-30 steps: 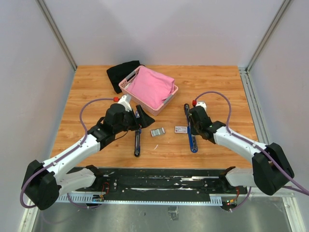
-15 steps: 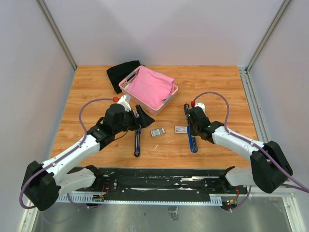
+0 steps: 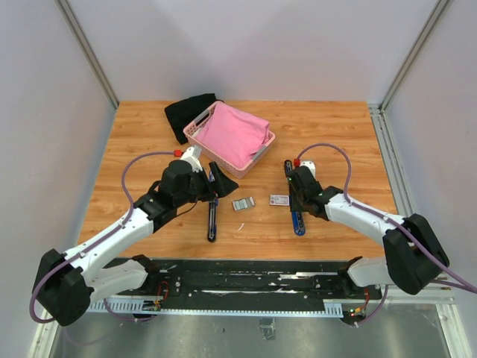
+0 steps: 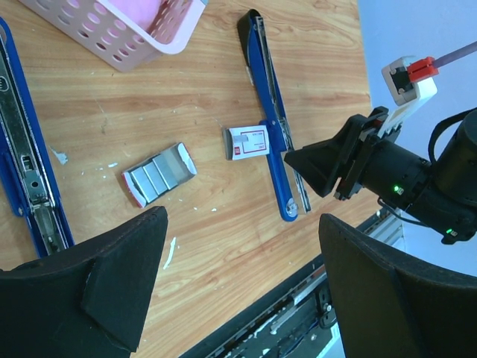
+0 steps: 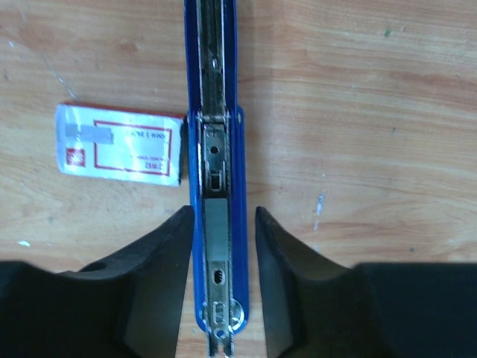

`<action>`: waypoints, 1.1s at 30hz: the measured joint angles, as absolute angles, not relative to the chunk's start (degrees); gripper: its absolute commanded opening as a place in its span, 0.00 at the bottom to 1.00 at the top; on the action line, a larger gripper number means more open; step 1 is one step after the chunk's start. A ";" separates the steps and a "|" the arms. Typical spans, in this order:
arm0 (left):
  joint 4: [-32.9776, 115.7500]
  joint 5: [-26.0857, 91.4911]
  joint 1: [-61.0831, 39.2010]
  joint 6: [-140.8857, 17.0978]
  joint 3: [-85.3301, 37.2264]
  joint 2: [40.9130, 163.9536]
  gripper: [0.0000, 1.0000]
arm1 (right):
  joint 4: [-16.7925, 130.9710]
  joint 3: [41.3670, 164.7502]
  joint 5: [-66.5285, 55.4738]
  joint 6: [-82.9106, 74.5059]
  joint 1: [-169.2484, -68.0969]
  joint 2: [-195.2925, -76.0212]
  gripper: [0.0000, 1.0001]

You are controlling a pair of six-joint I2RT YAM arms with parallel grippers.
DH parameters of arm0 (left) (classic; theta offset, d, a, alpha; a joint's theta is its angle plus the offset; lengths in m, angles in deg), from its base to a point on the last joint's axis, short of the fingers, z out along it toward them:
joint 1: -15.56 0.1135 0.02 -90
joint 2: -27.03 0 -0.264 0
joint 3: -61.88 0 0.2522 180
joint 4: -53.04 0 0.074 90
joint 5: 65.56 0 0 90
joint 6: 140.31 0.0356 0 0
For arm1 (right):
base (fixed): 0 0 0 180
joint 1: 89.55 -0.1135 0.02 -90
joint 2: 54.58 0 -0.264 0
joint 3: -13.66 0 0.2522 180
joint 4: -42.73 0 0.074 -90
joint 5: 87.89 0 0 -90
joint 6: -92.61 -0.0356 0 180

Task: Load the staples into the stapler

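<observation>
R gripper (image 5: pixel 223 216) is down over the blue stapler (image 5: pixel 215 149), which lies opened flat. One finger sits each side, jaws apart w/ a sliver of wood showing on one side, so not clamped. L gripper (image 4: pixel 244 218) hangs wide open w/ nothing in it, near a 2nd blue stapler (image 4: pixel 30 171). Staples (image 4: pixel 159 174) lie loose on the table (image 3: pixel 328 127) btw the two staplers, w/ the white/red carton (image 4: pixel 248 142) right up against the R one. Further back there's a pink basket (image 3: pixel 192 134) w/ pink cloth (image 3: pixel 232 133), and a black cloth (image 3: pixel 186 112) behind it.

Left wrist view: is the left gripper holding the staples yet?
No, the staples lie on the table, apart from the left gripper, whose fingers stand wide open around nothing.
</observation>
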State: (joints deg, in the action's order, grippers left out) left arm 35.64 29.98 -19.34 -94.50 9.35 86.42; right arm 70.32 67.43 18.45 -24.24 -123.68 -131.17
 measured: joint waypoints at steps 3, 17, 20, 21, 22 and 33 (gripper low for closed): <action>35.45 29.59 -19.34 -94.48 9.35 86.25 0.87 | 72.50 68.40 18.41 -24.06 -123.68 -131.09 0.46; 29.65 27.42 -17.54 -94.21 8.57 90.62 0.87 | 82.97 86.36 11.20 -20.55 -123.68 -126.12 0.44; 28.39 27.23 -17.46 -94.26 8.59 93.42 0.87 | 83.94 88.46 8.51 -20.81 -124.11 -128.44 0.40; 28.39 27.25 -17.35 -94.26 8.59 93.96 0.87 | 84.15 89.05 7.98 -21.09 -124.59 -129.73 0.39; 28.41 27.27 -17.19 -94.28 8.59 94.53 0.87 | 84.46 89.90 7.52 -21.42 -125.36 -131.68 0.38; 29.04 30.38 -11.38 -93.73 10.34 97.24 0.85 | 88.74 102.12 8.92 -24.22 -135.54 -154.30 0.32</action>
State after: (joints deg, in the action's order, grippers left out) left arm 29.04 30.38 -11.38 -93.73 10.34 97.24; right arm 88.74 102.12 8.92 -24.22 -135.54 -154.30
